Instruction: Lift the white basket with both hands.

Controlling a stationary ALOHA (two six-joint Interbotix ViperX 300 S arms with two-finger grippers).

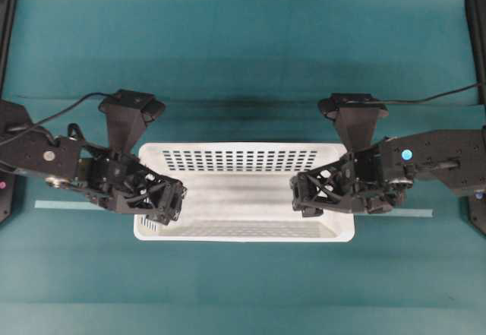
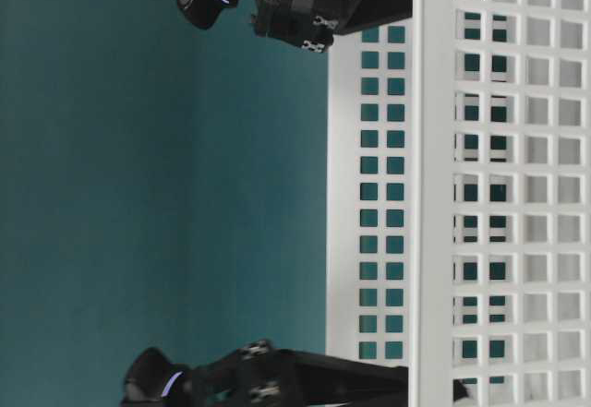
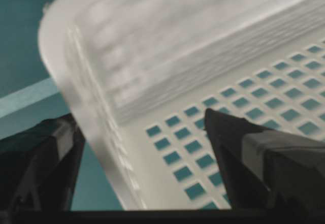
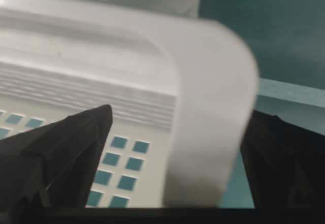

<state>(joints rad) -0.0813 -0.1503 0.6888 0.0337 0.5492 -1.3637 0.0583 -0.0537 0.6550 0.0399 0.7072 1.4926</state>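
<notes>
The white basket (image 1: 243, 156) stands on the teal table, long side facing me, with slotted walls (image 2: 503, 195). My left gripper (image 1: 171, 202) is at its left end and open. One finger is inside the wall and one outside, and the rim (image 3: 76, 82) runs between them in the left wrist view, gripper (image 3: 138, 116). My right gripper (image 1: 307, 194) is open at the right end and straddles the rolled rim (image 4: 213, 107) the same way, gripper (image 4: 180, 111). Neither pair of fingers presses on the plastic. The basket holds nothing.
A pale tape strip (image 1: 61, 204) lies on the table and passes under the basket to the right side (image 1: 410, 213). Black frame posts stand at the far left (image 1: 6, 16) and far right (image 1: 477, 16) edges. Black cables trail from both arms.
</notes>
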